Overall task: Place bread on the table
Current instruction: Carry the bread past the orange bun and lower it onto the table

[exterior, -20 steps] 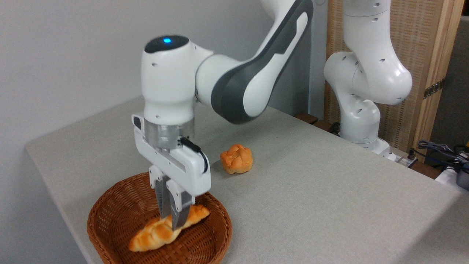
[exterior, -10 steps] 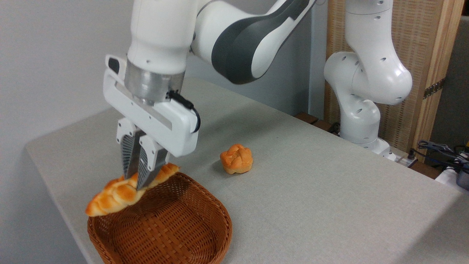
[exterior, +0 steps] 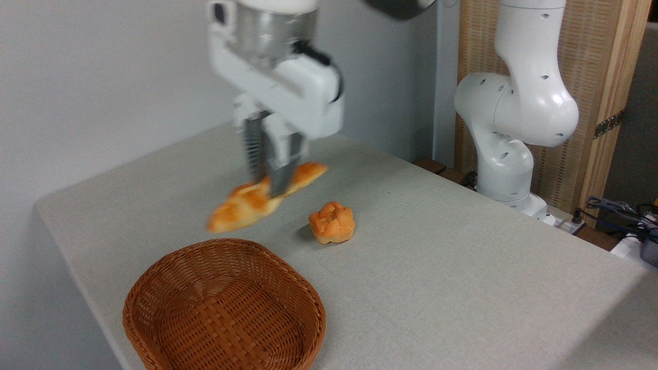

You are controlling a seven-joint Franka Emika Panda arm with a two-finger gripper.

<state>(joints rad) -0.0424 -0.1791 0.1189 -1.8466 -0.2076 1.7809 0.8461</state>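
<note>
The bread (exterior: pixel 241 205), a long braided golden-brown loaf, hangs tilted in the air above the table (exterior: pixel 437 267), its left end lower than its right. My gripper (exterior: pixel 270 180) is shut on its middle and points down at a slight tilt; both are motion-blurred. The loaf is behind and above the empty brown wicker basket (exterior: pixel 226 308), to the left of the small round roll.
A small round orange knotted roll (exterior: pixel 332 222) lies on the cloth right of the loaf. The arm's white base (exterior: pixel 506 154) stands at the back right by a wooden screen. Cables (exterior: pixel 622 213) lie at the far right edge. A grey wall is behind.
The gripper has lifted the bread out of the basket, first up and left, then up and toward the back right. The basket now holds nothing.
</note>
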